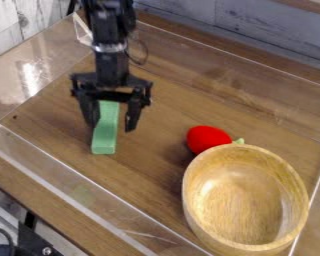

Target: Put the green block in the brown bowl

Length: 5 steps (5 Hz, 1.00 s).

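The green block [105,134] is a flat light-green bar lying on the wooden table left of centre. My gripper [109,112] points straight down over its upper half, open, one finger on each side of the bar; whether the fingers touch it I cannot tell. The bar's top end is hidden behind the gripper. The brown bowl [200,208], a wide light wooden bowl with a thick rim, stands at the lower right, with nothing visible inside.
A small round red object [208,139] sits against the bowl's upper left rim. Clear acrylic walls [69,185] edge the table. A clear folded stand [88,35] sits at the back left.
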Available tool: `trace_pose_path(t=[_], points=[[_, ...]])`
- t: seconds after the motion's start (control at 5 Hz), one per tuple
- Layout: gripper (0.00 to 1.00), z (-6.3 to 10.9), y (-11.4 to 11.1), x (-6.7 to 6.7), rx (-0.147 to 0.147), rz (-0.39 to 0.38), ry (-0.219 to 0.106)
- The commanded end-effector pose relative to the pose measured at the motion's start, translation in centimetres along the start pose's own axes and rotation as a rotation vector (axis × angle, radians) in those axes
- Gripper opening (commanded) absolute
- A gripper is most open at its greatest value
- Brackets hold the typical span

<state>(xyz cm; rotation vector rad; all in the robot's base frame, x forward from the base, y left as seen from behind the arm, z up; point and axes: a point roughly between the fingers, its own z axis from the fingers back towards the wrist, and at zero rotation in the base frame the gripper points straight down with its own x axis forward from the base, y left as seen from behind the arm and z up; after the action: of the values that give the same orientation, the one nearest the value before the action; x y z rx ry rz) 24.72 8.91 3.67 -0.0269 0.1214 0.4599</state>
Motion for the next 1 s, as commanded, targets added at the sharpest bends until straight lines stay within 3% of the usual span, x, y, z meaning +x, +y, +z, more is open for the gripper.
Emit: trace_pose_path(t=[0.0,0.2,0.6,0.8], points=[[1.0,1.0,0.1,1.0,-0.008,0.041,-0.054],[1.0,0.8,-0.1,0.8,-0.004,0.073,-0.049],[1.0,-0.2,0.4,1.0,-0.009,0.227,-0.038],[1.0,-0.2,0.8,0.9,-0.002,0.202,-0.033]])
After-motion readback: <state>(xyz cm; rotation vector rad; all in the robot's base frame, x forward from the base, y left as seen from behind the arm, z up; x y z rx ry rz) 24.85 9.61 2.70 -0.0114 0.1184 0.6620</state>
